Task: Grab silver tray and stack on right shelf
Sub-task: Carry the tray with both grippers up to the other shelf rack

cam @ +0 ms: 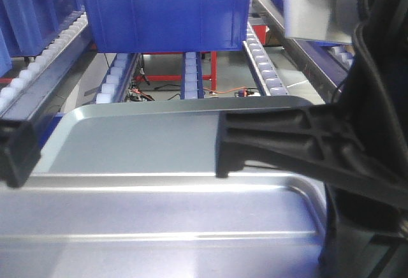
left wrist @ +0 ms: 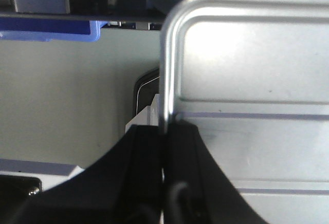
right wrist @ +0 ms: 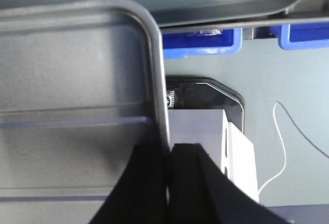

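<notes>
In the front view, the silver tray [cam: 159,153] filled the lower half of the picture, its near edge cut off by the frame. Its far rim lay just before another grey tray, and beyond that was the right shelf [cam: 262,67], whose white roller rails sloped up towards a blue bin [cam: 166,10]. The left gripper [cam: 16,153] showed only as a dark block at the tray's left edge, mostly out of frame. The right gripper [cam: 224,145] reached in over the tray's right side, and its arm hid the tray's right rim.

From the left wrist, the tray [left wrist: 247,80] was overexposed and cut off on the right and at the bottom. The left gripper [left wrist: 165,136] was clamped on its left rim, with one black finger [left wrist: 144,162] on either side of the metal. Pale floor lay below.

From the right wrist, the tray [right wrist: 77,80] ran out of frame on the left. The right gripper [right wrist: 168,154] was pinched on its right rim in the same way. Above it a grey rounded edge [right wrist: 216,0] belonged to the other tray.
</notes>
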Robot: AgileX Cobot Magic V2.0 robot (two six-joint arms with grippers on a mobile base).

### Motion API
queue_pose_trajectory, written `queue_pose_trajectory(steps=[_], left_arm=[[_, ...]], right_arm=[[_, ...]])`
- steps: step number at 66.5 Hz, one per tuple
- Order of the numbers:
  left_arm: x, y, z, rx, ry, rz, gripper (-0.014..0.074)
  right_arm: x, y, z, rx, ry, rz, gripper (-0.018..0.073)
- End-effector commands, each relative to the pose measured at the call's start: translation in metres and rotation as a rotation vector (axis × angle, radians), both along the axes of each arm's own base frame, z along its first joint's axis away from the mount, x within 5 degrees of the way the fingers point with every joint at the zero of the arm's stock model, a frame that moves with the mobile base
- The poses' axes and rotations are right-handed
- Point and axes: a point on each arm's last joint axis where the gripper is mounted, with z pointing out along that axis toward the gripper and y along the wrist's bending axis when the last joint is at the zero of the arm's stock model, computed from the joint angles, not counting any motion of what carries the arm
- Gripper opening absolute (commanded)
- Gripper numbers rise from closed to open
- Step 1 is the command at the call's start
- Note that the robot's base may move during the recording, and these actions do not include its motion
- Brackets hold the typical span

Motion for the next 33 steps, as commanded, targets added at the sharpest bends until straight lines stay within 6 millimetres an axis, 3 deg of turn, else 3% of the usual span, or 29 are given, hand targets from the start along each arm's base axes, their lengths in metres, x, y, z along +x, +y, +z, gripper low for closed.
queue_pose_trajectory(steps=[1,17,33], left_arm=[[0.0,0.005,0.013,0.036,-0.026,-0.016,-0.01],[0.006,-0.001,0.015,-0.014,-0.072,-0.097,-0.01],[0.025,-0.003,0.018,-0.128,-0.13,-0.115,-0.01]], right_arm=[[0.005,-0.005,0.014,-0.009,-0.063,0.0,0.007],[0.011,-0.007,0.017,-0.02,-0.097,0.006,0.007],[0.038,-0.022,0.021,-0.01,-0.144,-0.016,0.007]])
